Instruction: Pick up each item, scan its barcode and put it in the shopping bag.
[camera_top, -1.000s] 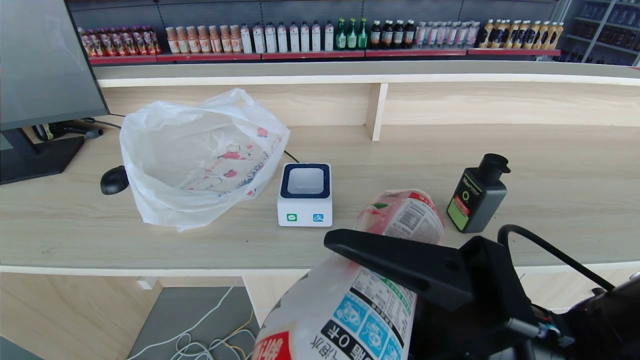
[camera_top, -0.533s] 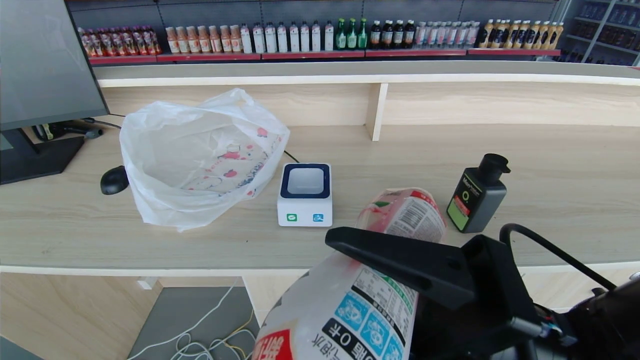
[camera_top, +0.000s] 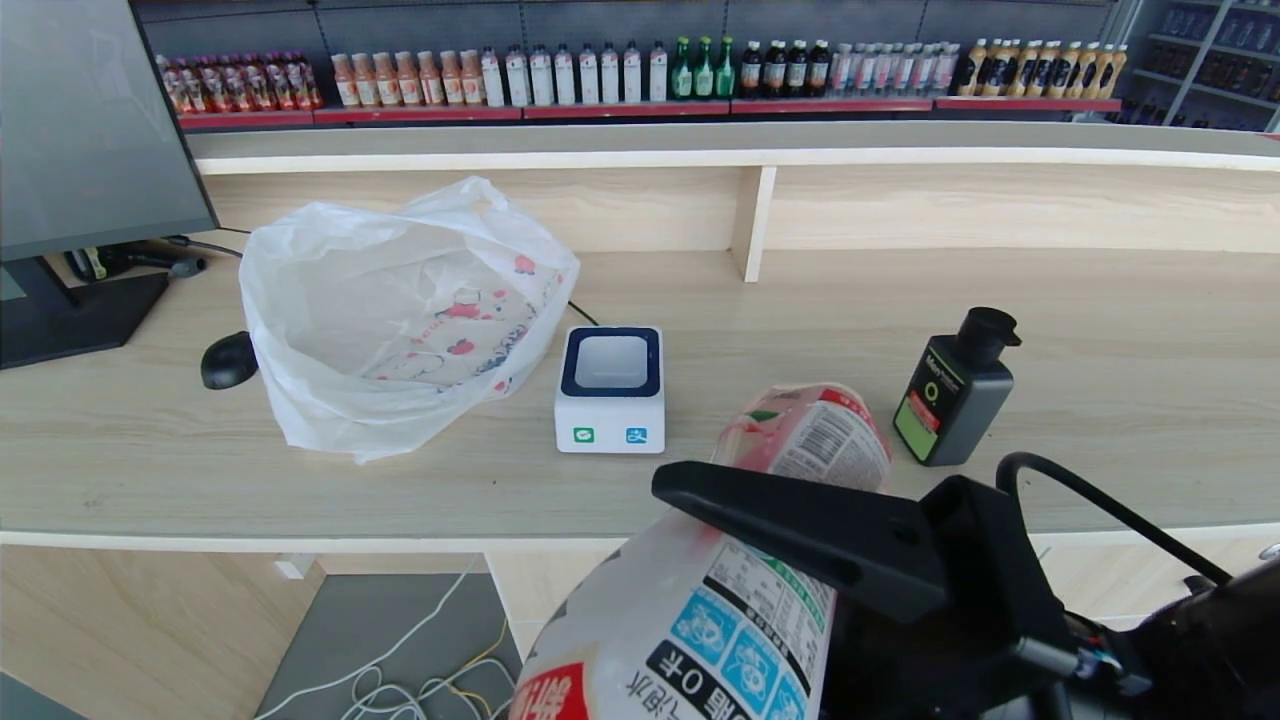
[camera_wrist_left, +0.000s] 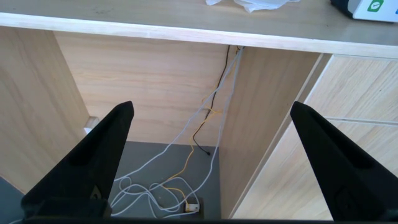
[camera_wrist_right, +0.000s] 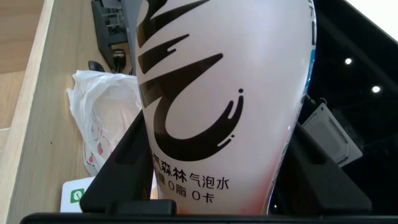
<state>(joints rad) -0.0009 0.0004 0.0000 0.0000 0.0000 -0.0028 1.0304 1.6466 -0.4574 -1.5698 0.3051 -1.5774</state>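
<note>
My right gripper (camera_top: 800, 530) is shut on a large white drink bottle (camera_top: 720, 590) with a printed label and a barcode, held tilted above the counter's front edge, right of the scanner. In the right wrist view the bottle (camera_wrist_right: 217, 99) sits between the fingers (camera_wrist_right: 118, 180). The white scanner (camera_top: 610, 388) with a dark blue top frame stands mid-counter. An open white plastic shopping bag (camera_top: 400, 310) lies left of it. A dark pump bottle (camera_top: 955, 390) stands at the right. My left gripper (camera_wrist_left: 211, 155) hangs open below the counter edge, holding nothing.
A monitor (camera_top: 90, 130) and a black mouse (camera_top: 228, 360) occupy the counter's left end. A wooden divider (camera_top: 755, 220) rises behind the scanner. Shelves of drinks (camera_top: 640, 70) line the back. Cables (camera_wrist_left: 186, 174) trail on the floor under the counter.
The held bottle has shifted very slightly down and to the right. Nothing else has moved.
</note>
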